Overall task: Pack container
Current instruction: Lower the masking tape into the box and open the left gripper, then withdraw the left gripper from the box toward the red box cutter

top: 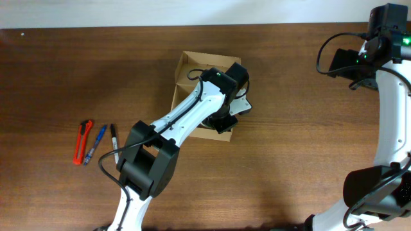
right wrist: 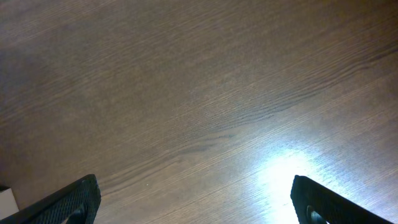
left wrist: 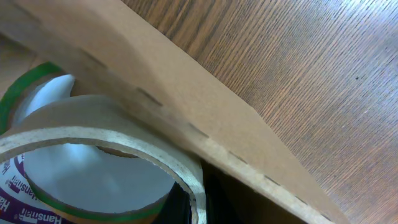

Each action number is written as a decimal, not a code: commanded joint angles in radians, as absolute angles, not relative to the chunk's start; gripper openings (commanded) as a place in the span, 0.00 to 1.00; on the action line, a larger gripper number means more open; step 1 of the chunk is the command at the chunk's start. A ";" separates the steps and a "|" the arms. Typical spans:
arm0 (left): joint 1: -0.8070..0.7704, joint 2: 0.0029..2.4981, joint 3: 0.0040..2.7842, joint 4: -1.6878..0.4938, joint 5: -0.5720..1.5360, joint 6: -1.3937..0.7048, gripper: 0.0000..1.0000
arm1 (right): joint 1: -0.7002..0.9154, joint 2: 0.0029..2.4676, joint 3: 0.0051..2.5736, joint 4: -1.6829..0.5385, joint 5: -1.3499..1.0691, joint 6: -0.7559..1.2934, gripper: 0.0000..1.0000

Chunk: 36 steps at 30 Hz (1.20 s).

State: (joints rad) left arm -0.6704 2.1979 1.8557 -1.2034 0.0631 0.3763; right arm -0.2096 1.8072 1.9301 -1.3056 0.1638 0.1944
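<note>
Tape roll lies at the closed jaws of my left gripper, inside the container; grip unclear. Right gripper jaws gape over table.

The left arm reaches from the near left toward the middle of the scene, its wrist bent downward and its jaws closed tight. The right arm stands folded along the right edge, its wrist at the far corner and its jaws spread wide.
</note>
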 commanded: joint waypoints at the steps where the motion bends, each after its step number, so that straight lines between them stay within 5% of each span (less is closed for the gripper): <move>1: -0.685 2.213 1.848 -1.196 0.033 0.400 0.02 | -0.210 1.787 1.947 -1.305 0.162 0.191 0.99; 30: -0.686 2.212 1.942 -1.203 -0.015 0.403 0.01 | -0.210 1.787 1.947 -1.305 0.162 0.191 0.99; 36: -0.686 2.212 1.942 -1.203 -0.015 0.402 0.24 | -0.210 1.787 1.947 -1.305 0.162 0.191 0.99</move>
State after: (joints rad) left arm -0.6834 2.2013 1.9244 -1.2060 -0.0116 0.3916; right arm -0.2096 1.8072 1.9301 -1.3056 0.1638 0.1944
